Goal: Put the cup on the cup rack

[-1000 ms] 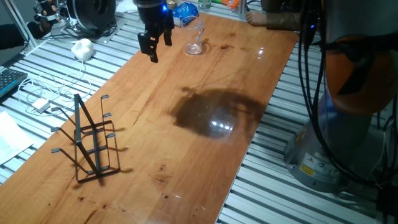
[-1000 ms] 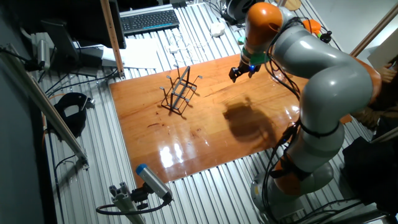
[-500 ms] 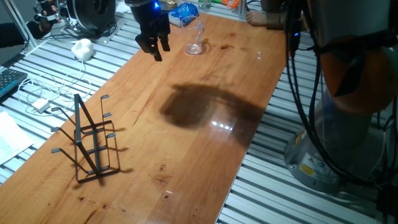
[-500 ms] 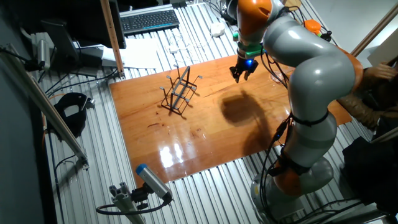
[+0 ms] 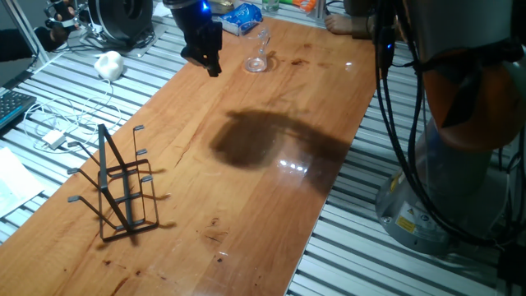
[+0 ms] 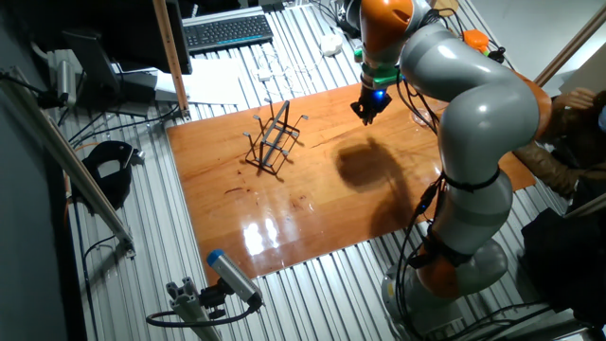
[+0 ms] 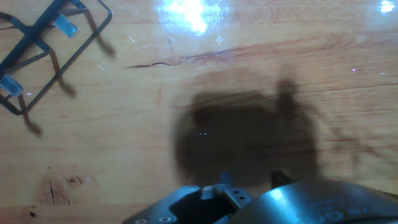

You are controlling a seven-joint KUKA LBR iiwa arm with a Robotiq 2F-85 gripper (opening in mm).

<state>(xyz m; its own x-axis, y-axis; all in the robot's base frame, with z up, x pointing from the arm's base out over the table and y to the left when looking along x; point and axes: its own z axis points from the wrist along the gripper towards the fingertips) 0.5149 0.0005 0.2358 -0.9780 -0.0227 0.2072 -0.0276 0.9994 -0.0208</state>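
The cup (image 5: 258,54), a clear one with a handle, stands upright near the far end of the wooden table (image 5: 271,205). My gripper (image 5: 210,64) hangs well above the table to the cup's left, a short gap away, nearly shut with nothing between its fingers. The other fixed view shows the gripper (image 6: 366,114) pointing down, and the cup is partly hidden behind my arm's cables there. The cup rack (image 5: 115,187), a black wire stand, sits at the near left of the table, far from the gripper. It also shows as the rack (image 6: 272,142) and, blurred, as the rack (image 7: 46,40) at upper left.
Off the table's left edge lie a white lump (image 5: 108,64), white cables with an adapter (image 5: 51,136) and a keyboard (image 6: 227,31). A blue packet (image 5: 243,16) and a person's forearm (image 5: 362,26) are at the far end. My arm's base (image 5: 444,197) stands to the right.
The hand has turned about its wrist, so its fingers now show nearly edge-on, and it has stayed in almost the same place. Cup and rack have not moved.
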